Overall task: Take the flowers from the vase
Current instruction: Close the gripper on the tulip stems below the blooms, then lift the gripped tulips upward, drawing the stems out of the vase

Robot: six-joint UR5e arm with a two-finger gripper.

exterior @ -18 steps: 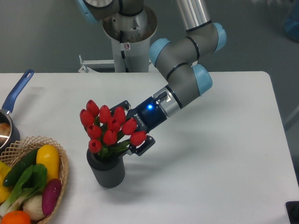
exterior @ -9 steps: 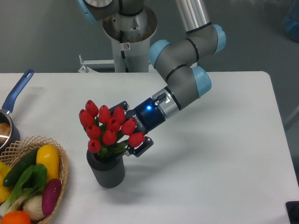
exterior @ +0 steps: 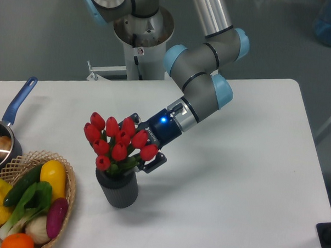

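- Nearest, at the bench's near-left corner, a woven basket (exterior: 69, 199) of coloured vegetables sits just left of the vase; it is not part of the job.
- Next comes the vase (exterior: 117, 190), dark and ribbed, upright on the white bench (exterior: 245, 182), near the front and left of centre.
- Rising out of it are the flowers (exterior: 116, 143): red buds clustered above the rim, green stems running down into the vase mouth. Their long axis is close to vertical, leaning a little left.
- Just behind and right of the buds is the end effector (exterior: 143, 145), reaching in from the far right along a slanted line. One dark finger shows above the bunch and one below-right of it, so the jaws stand apart on either side of the upper stems; whether they already press the bunch I cannot tell, since the buds hide the contact.
- So the bunch lies directly ahead of the tool, to its near left, and freeing it probably calls for a pull up along the stem axis rather than sideways, or the vase may tip.
- Farther left, a blue-handled pan (exterior: 6, 131) rests at the bench edge.
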